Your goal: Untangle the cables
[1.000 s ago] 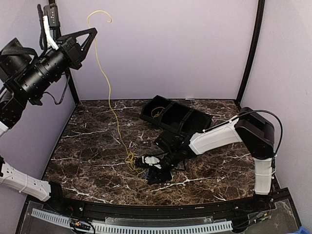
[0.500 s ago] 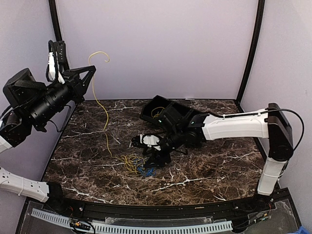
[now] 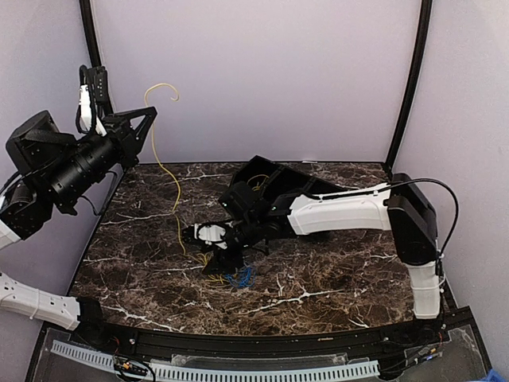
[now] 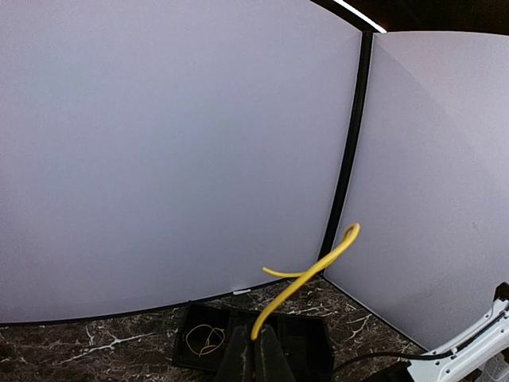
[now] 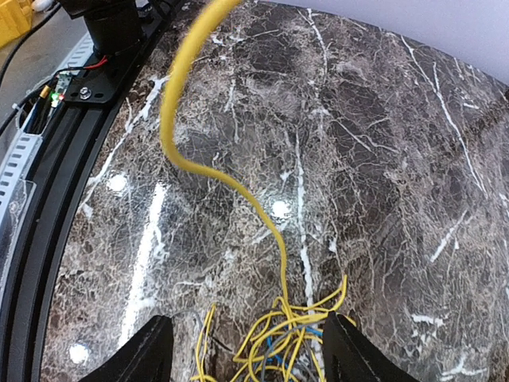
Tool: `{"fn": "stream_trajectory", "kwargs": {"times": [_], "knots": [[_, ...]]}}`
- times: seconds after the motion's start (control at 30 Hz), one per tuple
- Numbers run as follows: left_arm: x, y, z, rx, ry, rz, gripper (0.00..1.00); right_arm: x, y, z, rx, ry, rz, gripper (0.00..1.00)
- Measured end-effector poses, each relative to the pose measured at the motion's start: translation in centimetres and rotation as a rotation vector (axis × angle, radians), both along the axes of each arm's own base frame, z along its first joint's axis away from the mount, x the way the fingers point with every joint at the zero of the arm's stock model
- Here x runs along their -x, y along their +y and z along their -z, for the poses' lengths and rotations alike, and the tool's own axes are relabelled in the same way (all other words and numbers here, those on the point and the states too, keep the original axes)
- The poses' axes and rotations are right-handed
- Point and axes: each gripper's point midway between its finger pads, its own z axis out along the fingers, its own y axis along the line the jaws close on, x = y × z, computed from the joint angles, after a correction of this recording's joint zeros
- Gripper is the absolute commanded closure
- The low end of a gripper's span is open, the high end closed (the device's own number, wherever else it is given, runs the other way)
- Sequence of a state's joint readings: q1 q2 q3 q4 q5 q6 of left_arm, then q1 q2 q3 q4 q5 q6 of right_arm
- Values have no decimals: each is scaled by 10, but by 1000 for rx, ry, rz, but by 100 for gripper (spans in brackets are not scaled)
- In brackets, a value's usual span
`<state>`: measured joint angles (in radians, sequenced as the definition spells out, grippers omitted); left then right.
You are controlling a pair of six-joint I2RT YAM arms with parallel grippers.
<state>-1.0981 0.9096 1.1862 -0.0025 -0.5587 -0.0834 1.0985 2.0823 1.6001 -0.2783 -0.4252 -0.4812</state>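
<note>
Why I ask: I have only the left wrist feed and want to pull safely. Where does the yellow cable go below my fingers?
Observer: From the left gripper the yellow cable hangs down to a tangle lying on the table.
Operator: Is the right arm holding that tangle down?
Observer: No, the right gripper is open, with a finger on each side of the tangle. I cannot tell whether they touch it.
Operator: Is the blue one caught up in it?
Observer: Yes, the blue cable is looped into the same knot, on its right side.
</note>
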Motion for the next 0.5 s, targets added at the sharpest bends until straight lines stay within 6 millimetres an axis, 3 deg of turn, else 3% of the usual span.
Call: {"fn": "stream_trajectory", "kwargs": {"times": [0.17, 0.37, 0.5], "knots": [[0, 0, -3, 3, -2, 0, 100, 3, 18, 29, 17, 4, -26, 46], [2, 3, -24, 13, -21, -2, 100, -1, 30, 60, 36, 17, -27, 83], [2, 3, -53, 18, -58, -7, 100, -4, 30, 72, 51, 13, -15, 97]]}}
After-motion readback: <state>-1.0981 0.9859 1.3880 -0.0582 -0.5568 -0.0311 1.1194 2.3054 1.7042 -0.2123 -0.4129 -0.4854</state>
